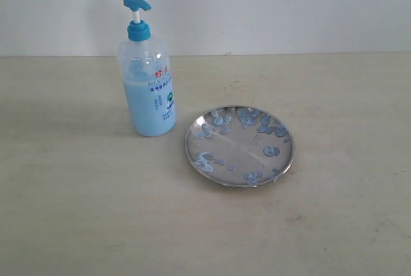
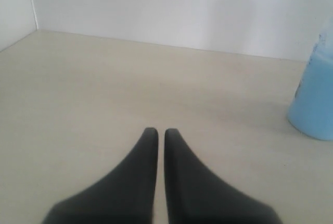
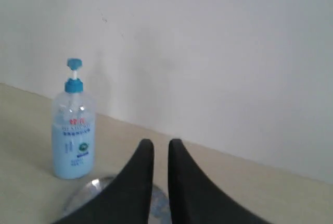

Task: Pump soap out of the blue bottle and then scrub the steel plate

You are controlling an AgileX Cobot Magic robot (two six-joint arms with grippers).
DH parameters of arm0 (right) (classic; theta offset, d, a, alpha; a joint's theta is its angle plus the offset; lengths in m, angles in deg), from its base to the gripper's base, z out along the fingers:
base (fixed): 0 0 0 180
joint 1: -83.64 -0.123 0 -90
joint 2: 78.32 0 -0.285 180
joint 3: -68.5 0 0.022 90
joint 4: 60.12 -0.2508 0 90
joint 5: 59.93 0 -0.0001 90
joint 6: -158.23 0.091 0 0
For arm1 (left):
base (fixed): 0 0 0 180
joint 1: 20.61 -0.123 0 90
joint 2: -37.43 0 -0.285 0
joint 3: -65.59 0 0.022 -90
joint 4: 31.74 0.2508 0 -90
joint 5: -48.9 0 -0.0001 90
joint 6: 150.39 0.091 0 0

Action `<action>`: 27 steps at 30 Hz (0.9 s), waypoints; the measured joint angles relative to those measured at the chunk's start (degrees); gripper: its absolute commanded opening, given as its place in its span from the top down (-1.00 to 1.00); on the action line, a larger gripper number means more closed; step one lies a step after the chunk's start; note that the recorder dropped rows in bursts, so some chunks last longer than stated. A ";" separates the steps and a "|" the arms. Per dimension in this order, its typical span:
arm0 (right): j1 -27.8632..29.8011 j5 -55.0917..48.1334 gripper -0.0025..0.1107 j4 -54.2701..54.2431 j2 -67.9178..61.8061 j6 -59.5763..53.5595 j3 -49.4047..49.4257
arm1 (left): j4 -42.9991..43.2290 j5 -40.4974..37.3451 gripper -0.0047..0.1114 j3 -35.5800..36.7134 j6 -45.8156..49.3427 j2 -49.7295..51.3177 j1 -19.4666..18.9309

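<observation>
The blue bottle [image 1: 146,77] stands upright on the table, its blue pump head up and pale blue soap [image 1: 145,110] filling its lower half. To its right lies the steel plate [image 1: 239,146], flat and speckled with bluish blobs. Neither gripper shows in the exterior view. My left gripper [image 2: 161,130] is shut with nothing in it, low over bare table, and the blue bottle [image 2: 315,99] shows at the edge of its view. My right gripper [image 3: 161,141] is shut and empty, away from the blue bottle [image 3: 73,135], with the steel plate [image 3: 83,195] partly hidden behind its fingers.
The pale wooden table [image 1: 77,212] runs back to a white wall [image 1: 270,6]. In the left wrist view a second wall [image 2: 13,10] meets the table at a corner.
</observation>
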 measured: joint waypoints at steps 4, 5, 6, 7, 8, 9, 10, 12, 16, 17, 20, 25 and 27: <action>0.00 -11.70 0.93 -1.54 6.64 2.97 0.30 | 0.00 0.00 0.84 0.00 0.00 0.00 0.00; 0.00 -14.56 0.93 -2.20 8.16 4.31 0.30 | 0.00 0.00 0.84 0.00 0.00 0.00 0.00; 0.00 -20.19 0.93 -2.90 10.52 7.31 0.30 | 0.00 0.00 0.84 0.00 0.00 0.00 0.00; 0.00 -21.85 0.93 -2.75 11.16 8.75 0.44 | 0.00 0.00 0.84 0.00 0.00 0.00 0.00; 0.00 -23.30 0.93 -2.66 11.52 10.17 0.71 | 0.00 0.00 0.84 0.00 0.00 0.00 0.00; 0.00 -23.73 0.94 -2.66 11.52 10.44 0.80 | 0.00 0.00 0.84 0.00 0.00 0.00 0.00; 0.00 -24.00 0.94 -2.66 11.52 10.83 0.80 | 0.00 0.00 0.84 0.00 0.00 0.00 0.00; 0.00 -22.80 0.94 -2.66 11.52 8.99 0.80 | 0.00 0.00 0.84 0.00 0.00 0.00 0.00; 0.00 -4.59 0.94 5.12 11.52 4.64 5.34 | 0.00 0.00 0.84 0.00 0.00 0.00 0.00; 0.00 -0.92 0.94 6.08 11.62 6.73 9.02 | 0.00 0.00 0.84 0.00 0.00 0.00 0.00; 0.00 -4.74 0.96 4.25 11.70 17.25 18.72 | 0.00 0.00 0.84 0.00 0.00 0.00 0.00; -0.54 -13.62 0.96 4.84 11.70 20.43 19.59 | 0.00 0.00 0.84 0.00 0.00 0.00 0.00; -0.54 -12.97 0.96 4.23 11.70 19.21 19.59 | 0.00 0.00 0.84 0.00 0.00 0.00 0.00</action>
